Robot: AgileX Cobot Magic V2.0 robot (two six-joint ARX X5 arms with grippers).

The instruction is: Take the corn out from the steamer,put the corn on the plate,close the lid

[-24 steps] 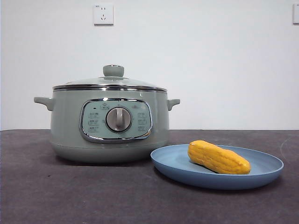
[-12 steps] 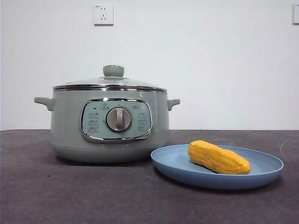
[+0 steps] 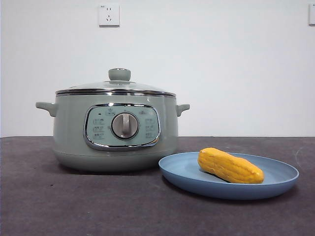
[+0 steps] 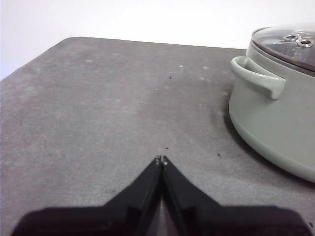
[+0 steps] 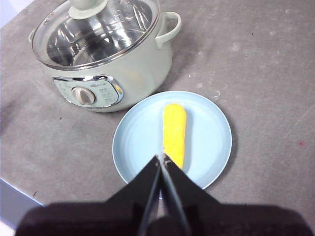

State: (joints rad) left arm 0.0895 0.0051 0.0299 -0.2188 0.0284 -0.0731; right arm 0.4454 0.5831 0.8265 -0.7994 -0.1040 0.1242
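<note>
The yellow-orange corn point(image 3: 230, 165) lies on the light-blue plate point(image 3: 280, 184), to the right of the sage-green steamer point(image 3: 69, 132). The glass lid point(image 3: 118, 86) with its green knob sits closed on the steamer. In the right wrist view the corn point(image 5: 174, 128) lies across the middle of the plate point(image 5: 211, 132), beside the steamer point(image 5: 147, 64) with its lid point(image 5: 93, 29) on. My right gripper point(image 5: 161, 157) is shut and empty, high above the plate's near rim. My left gripper point(image 4: 161, 160) is shut and empty, over bare table beside the steamer point(image 4: 270, 128).
The dark grey table point(image 3: 98, 206) carries only the steamer and plate. A white wall with a socket point(image 3: 109, 14) stands behind. The table's edge point(image 4: 29, 61) and a rounded corner show in the left wrist view. Neither arm shows in the front view.
</note>
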